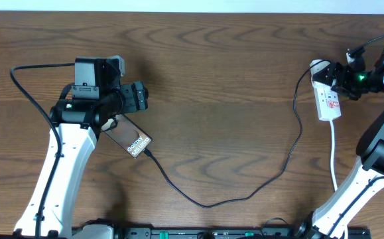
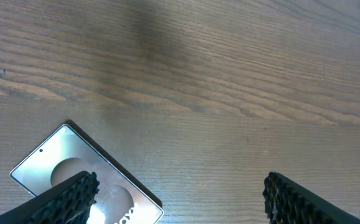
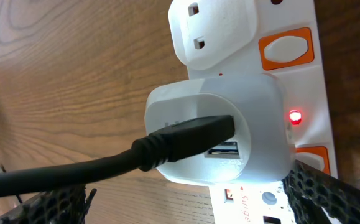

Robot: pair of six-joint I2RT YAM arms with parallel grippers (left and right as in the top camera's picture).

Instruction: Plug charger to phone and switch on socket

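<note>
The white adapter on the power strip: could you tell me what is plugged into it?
The charger is plugged into the upper port of the adapter; the port below is empty. The adapter hides its own pins and the socket outlet beneath.

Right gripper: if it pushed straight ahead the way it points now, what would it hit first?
Most likely the white plug seated in the power strip, where the black cable enters it. The plug sits squarely between the open fingers of the right gripper; how far ahead is unclear.

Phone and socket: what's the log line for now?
phone: charger at its end | socket: red light on | left claw, right claw: open
</note>
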